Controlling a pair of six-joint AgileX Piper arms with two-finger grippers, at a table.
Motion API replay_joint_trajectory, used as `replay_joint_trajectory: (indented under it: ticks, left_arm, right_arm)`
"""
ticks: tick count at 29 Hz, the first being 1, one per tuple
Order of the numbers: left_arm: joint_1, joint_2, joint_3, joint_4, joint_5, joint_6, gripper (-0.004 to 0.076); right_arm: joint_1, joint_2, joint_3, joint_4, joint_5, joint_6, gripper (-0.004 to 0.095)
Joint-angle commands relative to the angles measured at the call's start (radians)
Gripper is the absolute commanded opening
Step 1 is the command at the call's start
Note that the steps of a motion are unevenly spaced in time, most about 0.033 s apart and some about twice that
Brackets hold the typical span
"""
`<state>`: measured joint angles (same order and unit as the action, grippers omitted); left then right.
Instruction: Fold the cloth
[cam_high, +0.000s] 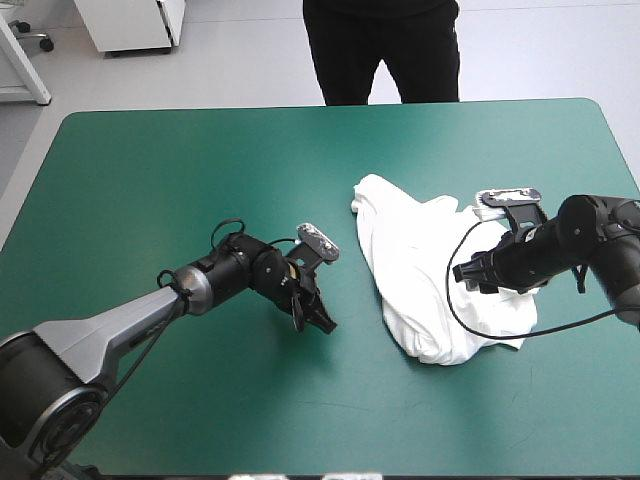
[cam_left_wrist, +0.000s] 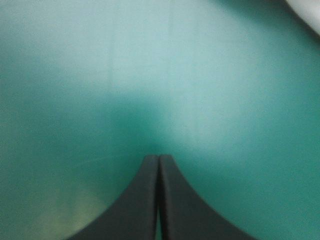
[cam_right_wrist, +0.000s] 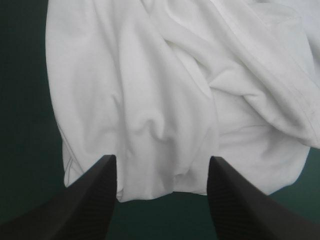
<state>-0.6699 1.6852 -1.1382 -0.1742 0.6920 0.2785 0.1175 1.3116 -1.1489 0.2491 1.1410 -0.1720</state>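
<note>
The T-shirt (cam_high: 420, 260) is heaped on the counter's (cam_high: 150, 200) right half, elongated far to near. The right gripper (cam_right_wrist: 162, 162), spread apart, is placed at its edge; the left gripper (cam_left_wrist: 159, 159), pressed together, is found farther off.

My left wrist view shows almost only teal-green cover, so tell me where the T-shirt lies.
Observer: The T-shirt lies on the right half of the table, to the right of the left gripper.
Operator: Report the right gripper.
Observer: The right gripper is over the T-shirt's right side, jaws open, a cloth edge showing between them.
Operator: State the fold progress.
Observer: None yet; the T-shirt is a rumpled heap.
</note>
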Motion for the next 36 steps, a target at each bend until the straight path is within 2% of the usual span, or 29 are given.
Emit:
replay_joint_trajectory:
  ticks: [1, 7, 14, 19, 26, 30, 33, 36]
  left_arm:
    - [0.062, -0.107, -0.026, 0.007, 0.002, -0.041, -0.0009]
    - [0.186, -0.22, -0.026, 0.037, 0.079, -0.055, -0.0009]
    - [0.291, -0.364, -0.026, 0.041, 0.221, -0.053, -0.0009]
    - [0.303, -0.485, -0.026, 0.09, 0.286, -0.053, -0.0009]
    - [0.303, -0.678, -0.026, 0.147, 0.451, -0.112, -0.0009]
    - [0.303, -0.757, -0.026, 0.162, 0.465, -0.131, -0.0009]
    - [0.303, -0.793, -0.026, 0.174, 0.479, -0.137, -0.0009]
    - [0.303, -0.808, -0.026, 0.174, 0.507, -0.145, -0.0009]
  right_arm:
    - [0.003, -0.025, -0.033, 0.019, -0.014, -0.007, 0.0509]
    - [0.003, -0.025, -0.033, 0.023, -0.014, -0.007, 0.0509]
    - [0.003, -0.025, -0.033, 0.023, -0.012, -0.007, 0.0509]
    - [0.003, -0.025, -0.033, 0.023, -0.01, -0.007, 0.0509]
    - [0.003, -0.025, -0.033, 0.02, -0.028, -0.007, 0.051]
    - [0.003, -0.025, -0.033, 0.019, -0.098, -0.013, 0.0561]
    - [0.003, -0.013, -0.034, 0.025, -0.097, -0.088, 0.0655]
    - [0.003, 0.038, -0.034, 0.008, -0.104, -0.081, 0.0681]
